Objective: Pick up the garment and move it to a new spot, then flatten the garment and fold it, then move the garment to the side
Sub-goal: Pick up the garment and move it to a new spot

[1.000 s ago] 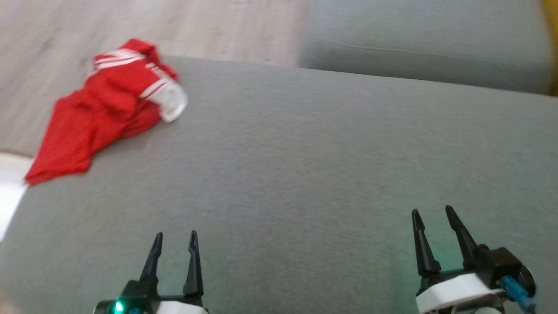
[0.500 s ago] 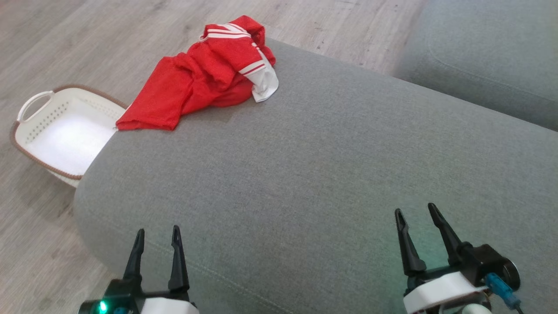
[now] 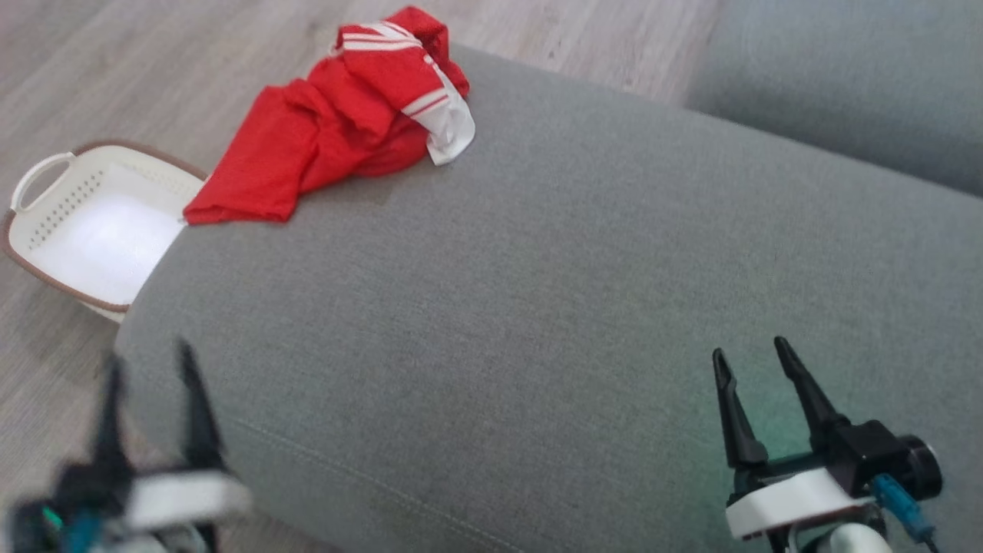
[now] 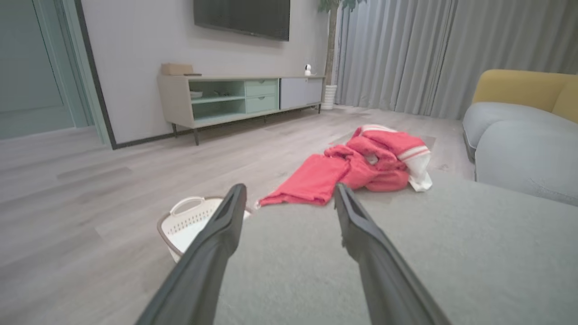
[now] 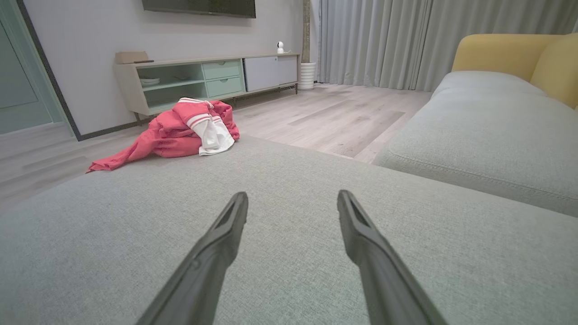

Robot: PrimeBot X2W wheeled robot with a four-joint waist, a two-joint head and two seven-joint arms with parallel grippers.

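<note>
Left pincer (image 4: 290,187): fingers spread wide, nothing between them. It is blurred in the head view, at the near-left corner of the grey cushion (image 3: 537,269). In my left wrist view the fingers point along the cushion top toward its far end.

Right pincer (image 3: 750,349): also spread wide, nothing held. It hovers over the near-right part of the same cushion, fingers pointing up the head view. Can't tell the height above the fabric.

Garment (image 3: 330,130): red with white stripes and a white panel, crumpled in a heap on the cushion's far-left corner. One flatter red flap runs out to the cushion's left edge. It is well apart from both pincers and closer to my left side.

Basket (image 3: 46,161): white, perforated, brown rim, loop handle. It sits on the wood floor (image 3: 153,61) just beside the cushion's left edge, partly hidden behind it. The flap's tip ends right next to it in the head view.

A second cushion (image 3: 845,84), also grey, lies at the far right, with a strip of floor between the two. A yellow backrest (image 5: 496,52) stands behind it.

Far wall: a low cabinet (image 4: 235,97) with green shelves and drawers, a dark screen (image 4: 241,18) above it, and grey curtains (image 4: 388,54) to the right.
</note>
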